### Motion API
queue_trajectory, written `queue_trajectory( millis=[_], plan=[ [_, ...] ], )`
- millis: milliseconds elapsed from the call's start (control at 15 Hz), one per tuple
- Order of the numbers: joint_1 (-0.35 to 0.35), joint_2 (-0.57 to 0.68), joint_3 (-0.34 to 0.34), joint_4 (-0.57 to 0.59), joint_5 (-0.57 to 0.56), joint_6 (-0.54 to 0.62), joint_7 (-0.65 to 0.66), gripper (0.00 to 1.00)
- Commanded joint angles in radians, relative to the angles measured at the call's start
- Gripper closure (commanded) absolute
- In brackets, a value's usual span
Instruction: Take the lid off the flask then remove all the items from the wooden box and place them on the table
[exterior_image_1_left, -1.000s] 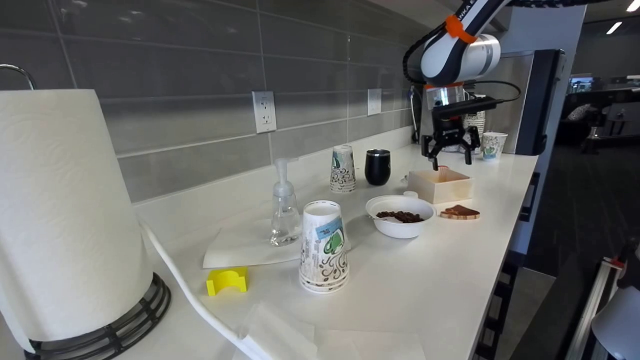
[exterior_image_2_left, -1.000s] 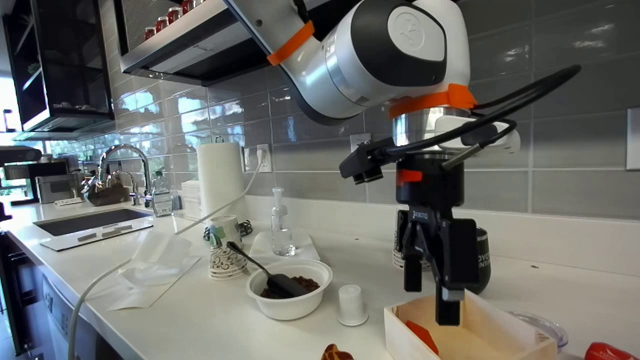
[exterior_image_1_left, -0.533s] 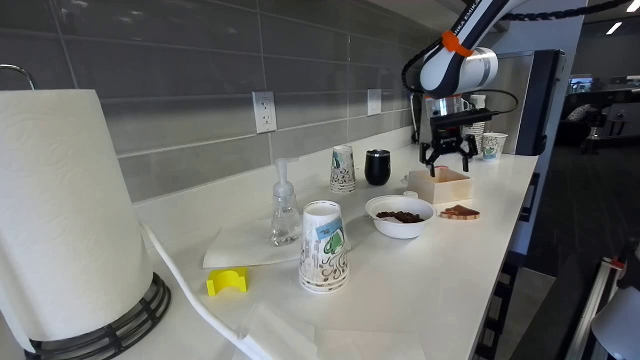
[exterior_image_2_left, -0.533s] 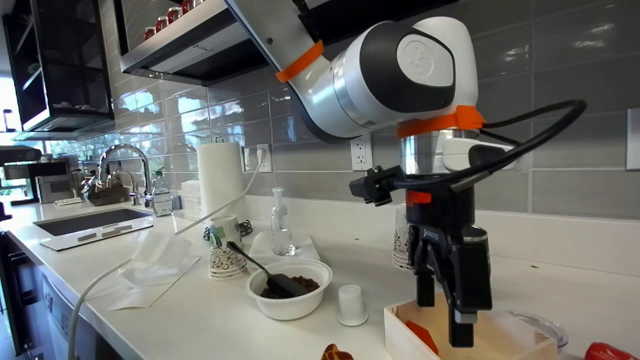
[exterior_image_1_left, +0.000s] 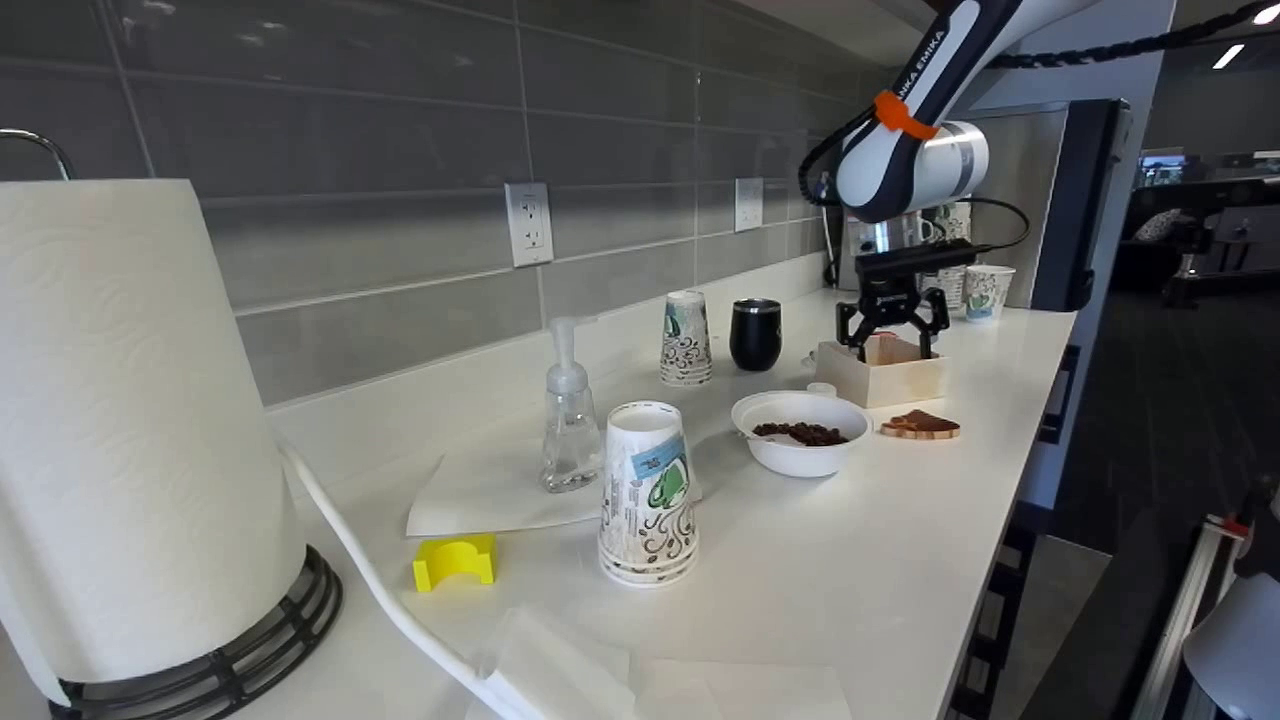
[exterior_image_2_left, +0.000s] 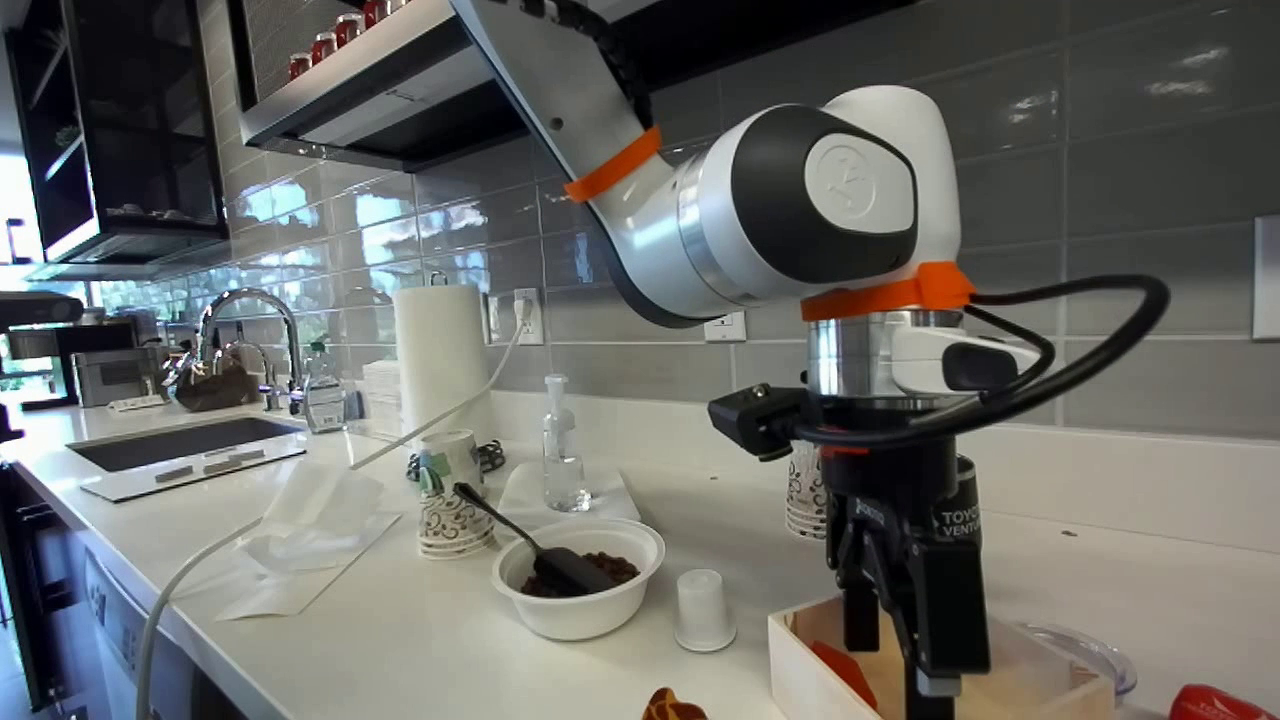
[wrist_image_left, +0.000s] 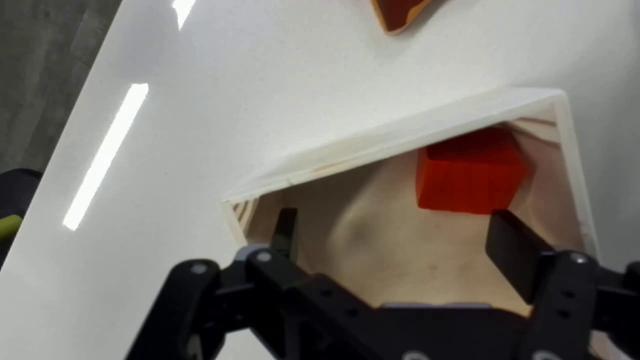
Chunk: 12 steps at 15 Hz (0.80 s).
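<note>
While the gripper hangs over the wooden box, its fingers stand wide apart, and pale box floor fills the gap between them in the wrist view. A red block sits inside the box, tucked close to one corner. It lies beyond the line of the two fingertips, just past the one on the right of the wrist view and well apart from the one on the left. How far the fingertips dip below the rim is hard to judge from these angles. The black flask stands upright on the desk, nearer the tiled wall than the box is. A clear round lid rests on the desk just beside the box, partly hidden by its side. In both exterior views a flat reddish-brown piece lies on the desk near the box, outside it. Near it stands a white bowl of small brown bits, with a black spoon leaning in it and a small white cup between bowl and box.
</note>
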Motion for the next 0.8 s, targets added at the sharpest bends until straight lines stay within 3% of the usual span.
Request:
queue_trajectory(
  millis=[0, 400, 467, 533, 667, 733],
  plan=[
    [0.013, 0.021, -0.016, 0.007, 0.008, 0.013, 0.021, 0.00],
    [0.024, 0.036, -0.017, 0.006, -0.005, 0.004, 0.042, 0.00],
    [0.026, 0.038, -0.017, 0.006, -0.008, 0.004, 0.047, 0.06],
    [0.028, 0.041, -0.017, 0.007, -0.011, 0.004, 0.050, 0.26],
    [0.033, 0.044, -0.018, 0.006, -0.014, 0.006, 0.061, 0.31],
    [0.034, 0.045, -0.018, 0.006, -0.013, 0.008, 0.064, 0.39]
  ],
)
